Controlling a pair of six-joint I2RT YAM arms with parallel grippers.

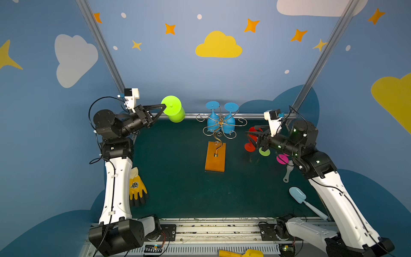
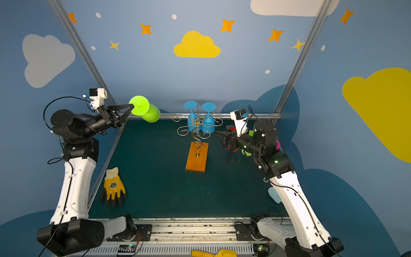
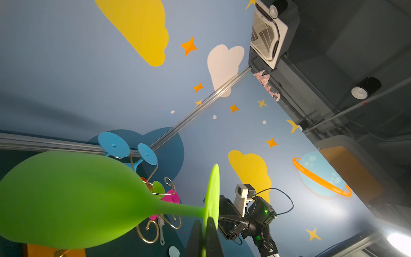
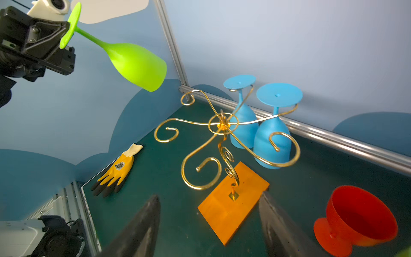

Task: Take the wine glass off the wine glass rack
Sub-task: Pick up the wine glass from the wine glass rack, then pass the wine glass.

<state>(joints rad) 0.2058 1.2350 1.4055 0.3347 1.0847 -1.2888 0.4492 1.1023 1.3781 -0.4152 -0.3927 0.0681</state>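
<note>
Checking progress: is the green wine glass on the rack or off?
Off. The left end effector grips the green wine glass by its foot, in the air, apart from the rack.

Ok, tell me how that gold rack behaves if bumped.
Probably top-heavy: the wine glass rack stands on one thin stem, both blue glasses hanging on its far side. Its flat wooden base should steady it. The wire arms may flex.

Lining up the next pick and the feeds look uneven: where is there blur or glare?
Left wrist view: the green wine glass looms close and soft, a lamp flares in one corner. Right wrist view: the wine glass rack is sharp, the right claw blurred. Top views: no glare.
</note>
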